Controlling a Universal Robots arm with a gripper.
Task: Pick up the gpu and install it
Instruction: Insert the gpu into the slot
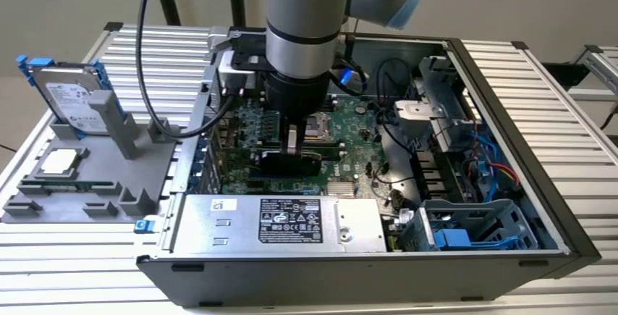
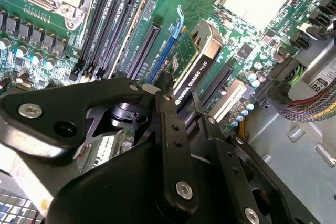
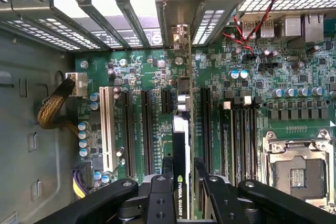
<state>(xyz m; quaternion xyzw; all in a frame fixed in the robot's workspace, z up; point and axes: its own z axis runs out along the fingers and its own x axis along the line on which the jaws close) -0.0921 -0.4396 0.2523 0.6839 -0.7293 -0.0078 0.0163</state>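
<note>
Black fingers of the pincer (image 3: 181, 184) are closed on the gpu (image 3: 181, 145), gripping its top edge. From where I stand the card sits upright on the green motherboard (image 3: 252, 103), down among the expansion slots, inside the open computer case (image 1: 502, 76) lying on the slatted surface (image 1: 540, 61).
</note>
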